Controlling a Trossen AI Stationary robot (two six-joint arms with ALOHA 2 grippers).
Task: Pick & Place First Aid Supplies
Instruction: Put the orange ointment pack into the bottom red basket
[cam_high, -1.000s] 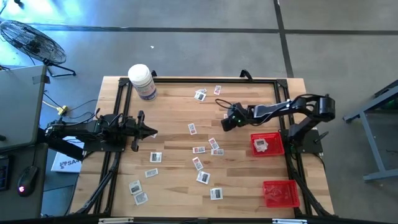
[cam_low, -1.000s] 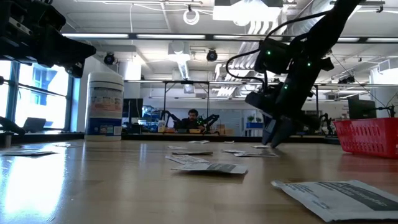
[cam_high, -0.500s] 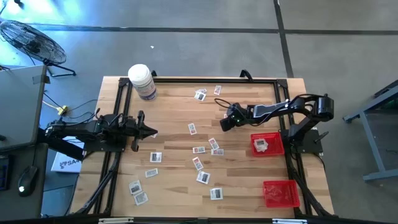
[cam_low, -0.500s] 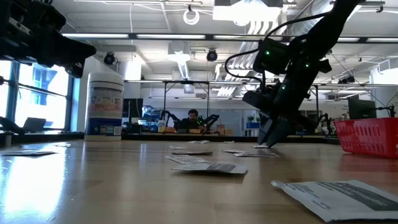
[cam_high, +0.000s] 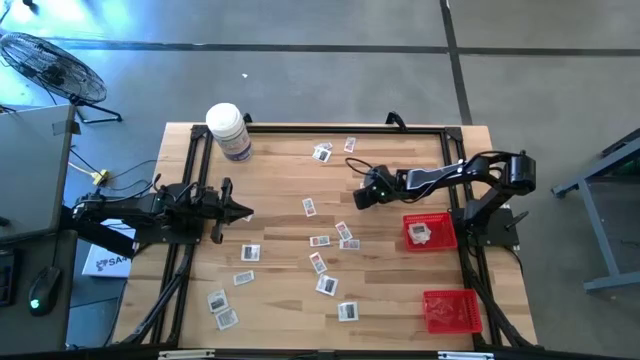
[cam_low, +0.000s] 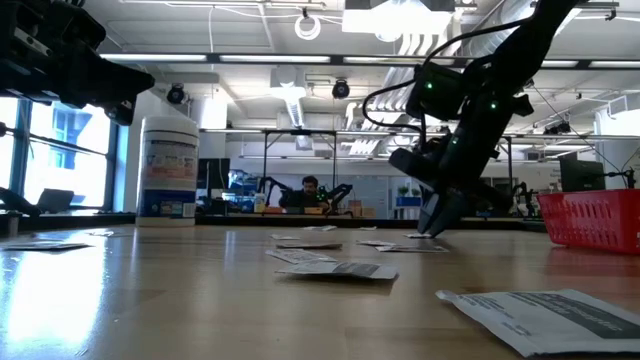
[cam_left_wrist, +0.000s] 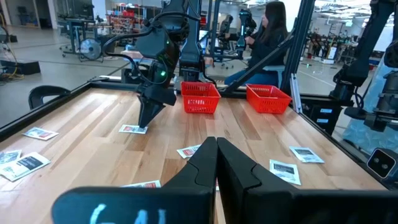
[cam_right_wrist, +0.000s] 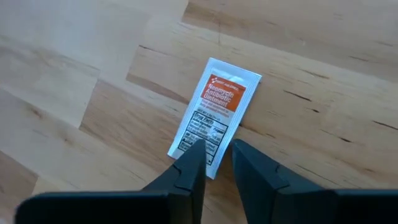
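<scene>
My right gripper (cam_right_wrist: 217, 155) points steeply down at one first aid packet (cam_right_wrist: 214, 115), white with an orange band, lying flat on the wood near the table's middle right. The fingers stand a narrow gap apart, astride the packet's right long edge close to the near end. In the high view this gripper (cam_high: 358, 200) hides the packet. Several more packets (cam_high: 320, 241) lie scattered flat over the table. My left gripper (cam_left_wrist: 216, 155) is shut on nothing and held level above the table's left side (cam_high: 243, 211). My right gripper comes at the packet's near end (cam_right_wrist: 205, 163) from above, one fingertip (cam_right_wrist: 194, 152) over its long edge and the other beside it. The packet lies flat and unbent on the table. I cannot tell whether the fingertips touch it.
A red mesh basket (cam_high: 446, 228) with a packet inside stands just right of my right gripper, and a second red basket (cam_high: 449, 309) sits at the near right corner. A white bottle (cam_high: 229, 131) stands at the far left. A black frame (cam_high: 300, 128) borders the table.
</scene>
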